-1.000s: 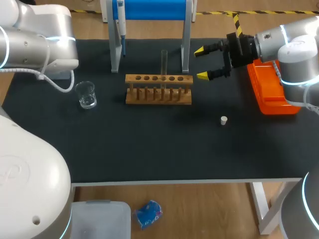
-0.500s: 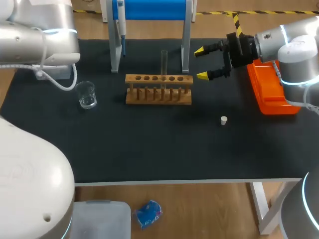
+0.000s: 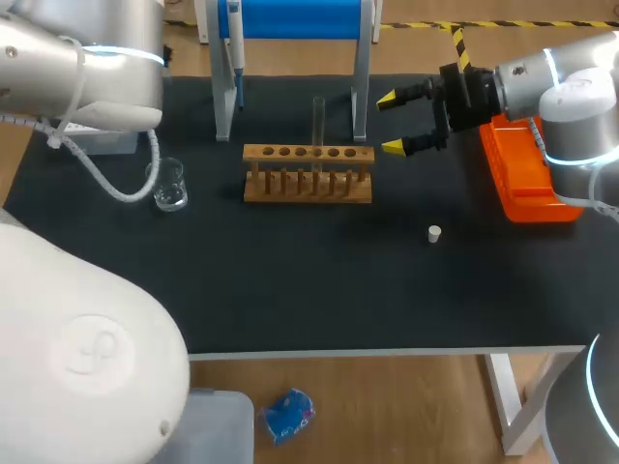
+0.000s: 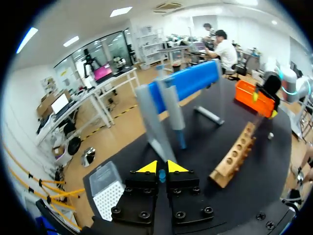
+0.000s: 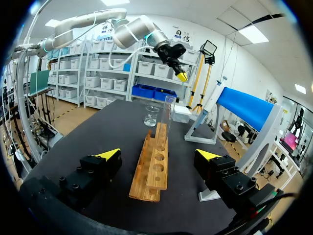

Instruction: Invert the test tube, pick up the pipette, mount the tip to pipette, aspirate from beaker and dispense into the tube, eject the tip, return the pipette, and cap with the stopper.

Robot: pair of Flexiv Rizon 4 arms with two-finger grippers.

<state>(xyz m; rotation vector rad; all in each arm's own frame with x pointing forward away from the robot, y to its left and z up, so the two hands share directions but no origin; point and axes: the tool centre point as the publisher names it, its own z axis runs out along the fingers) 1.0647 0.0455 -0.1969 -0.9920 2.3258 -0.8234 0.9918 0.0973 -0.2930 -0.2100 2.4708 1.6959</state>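
Black tabletop (image 3: 290,290) bears wooden rack (image 3: 308,174), beaker (image 3: 168,184), stopper (image 3: 434,233)

right pincer (image 3: 391,123) spread wide | straight ahead: rack (image 5: 154,164), tube (image 5: 168,115) upright in it | stand (image 5: 244,111) close alongside rack | bare desk (image 5: 98,132) on rack's other side

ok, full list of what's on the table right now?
table: one, black top
rack: one, wooden, mid-table
test tube: one, clear, upright in the rack
beaker: one, clear, on the left arm's side of the rack
stand: one, grey with blue top, behind the rack
pipette: one, blue and white, hanging on the stand
stopper: one, white, alone on the table
tray: one, orange, under the right arm
tip box: one, clear, beside the left claw
left claw: shut, holding something small and blue
right claw: open, facing the rack's end
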